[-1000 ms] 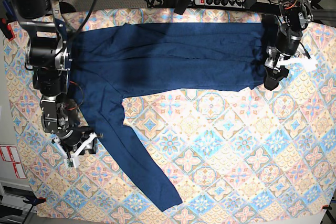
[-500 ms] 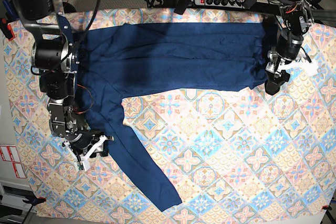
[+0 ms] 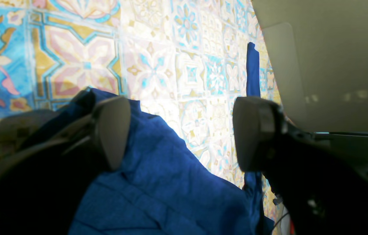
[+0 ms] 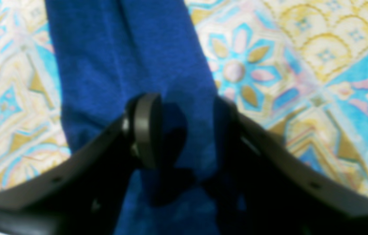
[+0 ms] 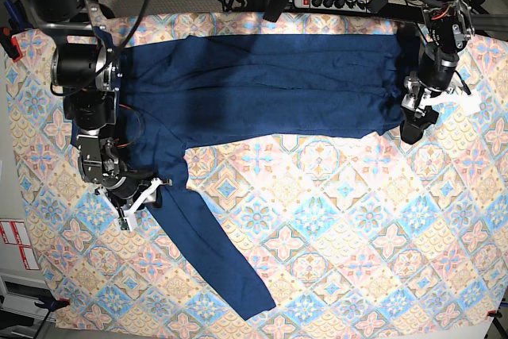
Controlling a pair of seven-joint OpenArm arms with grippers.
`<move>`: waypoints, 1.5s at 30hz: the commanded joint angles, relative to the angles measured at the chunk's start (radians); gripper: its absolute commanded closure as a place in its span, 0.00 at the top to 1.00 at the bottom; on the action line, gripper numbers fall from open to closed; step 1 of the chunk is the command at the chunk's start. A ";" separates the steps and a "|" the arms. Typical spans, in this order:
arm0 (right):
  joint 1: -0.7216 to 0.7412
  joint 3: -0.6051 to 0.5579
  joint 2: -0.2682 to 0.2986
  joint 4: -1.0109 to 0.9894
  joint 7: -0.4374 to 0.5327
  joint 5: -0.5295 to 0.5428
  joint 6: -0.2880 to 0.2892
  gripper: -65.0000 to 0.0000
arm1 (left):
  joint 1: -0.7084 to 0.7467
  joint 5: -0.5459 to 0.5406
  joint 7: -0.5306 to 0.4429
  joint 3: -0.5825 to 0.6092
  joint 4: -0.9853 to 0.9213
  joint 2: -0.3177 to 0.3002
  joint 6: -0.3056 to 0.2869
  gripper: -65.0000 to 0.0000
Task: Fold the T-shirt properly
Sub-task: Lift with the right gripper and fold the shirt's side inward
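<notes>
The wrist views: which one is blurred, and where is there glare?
Right wrist view: soft focus throughout; the dark navy-blue knit T-shirt and right gripper have fuzzy edges. Left wrist view: sharper, but glare whitens the pastel patterned tablecloth beyond the left gripper.

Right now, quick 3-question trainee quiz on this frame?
1. True or false: the left gripper is shut on the T-shirt.
2. Which part of the shirt lies between the right gripper's fingers? A) collar B) sleeve C) hem corner
3. Fill in: the shirt lies on a pastel patterned ____.

Key: 1. False, its jaws stand wide apart. 2. B. 3. tablecloth.
</notes>
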 commanded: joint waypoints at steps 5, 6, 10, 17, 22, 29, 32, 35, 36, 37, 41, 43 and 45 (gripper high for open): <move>0.023 -0.103 0.014 0.014 0.027 0.013 0.003 0.39 | 0.001 -0.011 -0.012 -0.007 0.017 -0.011 -0.012 0.74; 0.023 -0.114 0.014 0.014 0.027 0.013 0.003 0.39 | 0.001 -0.011 -0.012 -0.007 0.017 -0.011 -0.012 0.74; 0.023 -0.155 0.016 -0.060 0.027 0.013 0.003 0.39 | 0.002 -0.011 -0.012 -0.007 0.017 -0.011 -0.012 0.74; 0.023 -0.290 0.016 -0.101 0.027 0.012 0.003 0.37 | 0.002 -0.011 -0.012 -0.007 0.017 -0.011 -0.012 0.74; 0.023 -0.341 0.016 -0.101 0.022 0.012 0.003 0.12 | 0.002 -0.011 -0.012 -0.007 0.017 -0.009 -0.012 0.74; 0.023 -0.333 0.016 -0.038 0.018 0.013 0.008 0.02 | 0.002 -0.011 -0.012 -0.007 0.017 -0.009 -0.012 0.74; 0.023 -0.333 0.056 0.084 -0.038 0.016 0.008 0.02 | 0.002 -0.011 -0.012 -0.007 0.017 -0.009 -0.012 0.74; -0.020 -0.333 0.068 0.218 -0.150 0.018 0.013 0.02 | 0.002 -0.011 -0.012 -0.007 0.017 -0.009 -0.012 0.74; -0.041 -0.333 0.068 0.259 -0.177 0.018 0.023 0.02 | 0.002 -0.011 -0.012 -0.007 0.017 -0.009 -0.012 0.74; -0.059 -0.333 0.068 0.299 -0.199 0.018 0.037 0.02 | 0.002 -0.011 -0.012 -0.007 0.017 -0.011 -0.012 0.74; -0.081 -0.333 0.080 0.351 -0.208 0.018 0.051 0.01 | 0.001 -0.011 -0.012 -0.007 0.017 -0.011 -0.012 0.74; -0.079 -0.327 0.087 0.355 -0.206 0.018 0.051 0.01 | -0.001 -0.011 -0.012 -0.007 0.017 -0.009 -0.012 0.74; -0.079 -0.290 0.088 0.356 -0.206 0.018 0.051 0.01 | -0.004 -0.008 -0.012 -0.007 0.017 -0.009 -0.012 0.74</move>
